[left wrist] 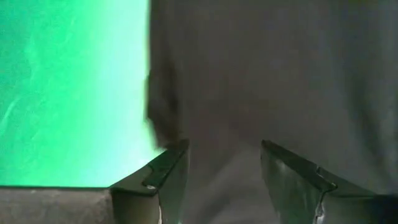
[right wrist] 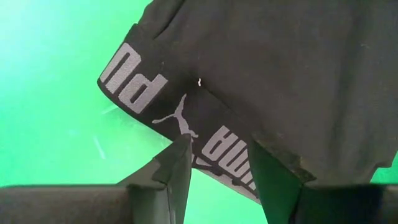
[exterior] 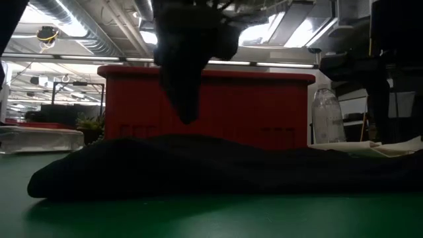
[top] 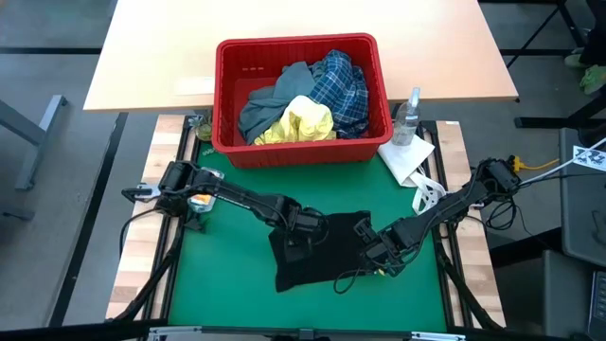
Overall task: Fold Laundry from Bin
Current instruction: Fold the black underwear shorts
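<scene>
The dark navy garment (top: 317, 256) lies spread on the green mat (top: 218, 284), its lettered waistband (right wrist: 186, 121) toward the right arm. My left gripper (top: 301, 230) (left wrist: 221, 180) is open and points down over the garment's left part, near its edge. In the low view it hangs just clear of the cloth (exterior: 218, 165). My right gripper (top: 381, 254) (right wrist: 217, 168) is open and points down over the waistband at the garment's right end. The red bin (top: 294, 43) at the far side holds a grey-blue garment (top: 270, 104), a yellow one (top: 303, 121) and a plaid shirt (top: 343, 85). My right gripper's fingers (right wrist: 177, 171) stand on either side of a stretch of the lettered waistband (right wrist: 214, 140), coming from above and pointing down. The band lies flat on the mat between them. I cannot tell whether the fingertips touch the cloth.
A clear bottle (top: 407, 118) and a white paper towel (top: 407, 156) sit right of the bin, with a white object (top: 428, 194) just nearer. Bare green mat lies left of the garment and along the near edge.
</scene>
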Controlling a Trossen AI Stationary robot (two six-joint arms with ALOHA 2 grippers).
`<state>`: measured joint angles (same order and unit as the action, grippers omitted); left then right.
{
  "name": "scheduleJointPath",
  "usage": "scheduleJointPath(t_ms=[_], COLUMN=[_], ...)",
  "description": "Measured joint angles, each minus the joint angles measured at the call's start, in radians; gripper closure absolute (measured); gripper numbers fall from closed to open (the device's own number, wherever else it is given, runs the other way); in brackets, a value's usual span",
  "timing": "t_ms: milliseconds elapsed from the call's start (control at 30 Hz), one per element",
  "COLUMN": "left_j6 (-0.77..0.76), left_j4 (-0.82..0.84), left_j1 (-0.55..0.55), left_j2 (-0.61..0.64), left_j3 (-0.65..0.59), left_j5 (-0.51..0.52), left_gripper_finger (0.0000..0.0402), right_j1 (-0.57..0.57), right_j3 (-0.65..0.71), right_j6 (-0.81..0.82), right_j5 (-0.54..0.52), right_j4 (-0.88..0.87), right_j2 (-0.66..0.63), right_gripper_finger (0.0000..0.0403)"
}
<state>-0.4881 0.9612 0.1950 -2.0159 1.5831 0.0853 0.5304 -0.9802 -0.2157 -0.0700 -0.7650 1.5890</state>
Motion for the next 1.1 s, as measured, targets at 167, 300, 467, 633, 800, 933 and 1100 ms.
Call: scheduleJointPath(t_ms=[167, 300, 467, 633, 800, 933, 1100], left_j6=[-0.017, -0.032, -0.058, -0.073, -0.097, -0.132, -0.14], left_j4=[0.027, -0.032, -0.084, -0.125, -0.124, -0.119, -0.11], left_j1=[-0.032, -0.043, -0.057, -0.067, -0.069, -0.074, -0.08], left_j2=[0.0, -0.001, -0.001, 0.005, 0.005, 0.005, 0.012], left_j3=[-0.029, -0.097, -0.183, -0.244, -0.253, -0.253, -0.257], left_j5=[-0.028, -0.089, -0.131, -0.185, -0.2, -0.232, -0.315], left_gripper_finger=[0.0211, 0.0211, 0.0211, 0.0214, 0.0262, 0.0332, 0.0392], right_j1=[0.0, 0.0, 0.0, 0.0, 0.0, 0.0, 0.0], right_j3=[0.0, 0.0, 0.0, 0.0, 0.0, 0.0, 0.0], right_j6=[0.0, 0.0, 0.0, 0.0, 0.0, 0.0, -0.002], right_j5=[0.001, 0.001, 0.002, -0.001, -0.013, -0.016, -0.016], right_j4=[0.002, 0.002, 0.001, 0.001, 0.001, 0.001, -0.019], right_j2=[0.0, 0.0, 0.0, 0.0, 0.0, 0.0, -0.001], right_gripper_finger=[0.0247, 0.0247, 0.0247, 0.0247, 0.0247, 0.0247, 0.0247])
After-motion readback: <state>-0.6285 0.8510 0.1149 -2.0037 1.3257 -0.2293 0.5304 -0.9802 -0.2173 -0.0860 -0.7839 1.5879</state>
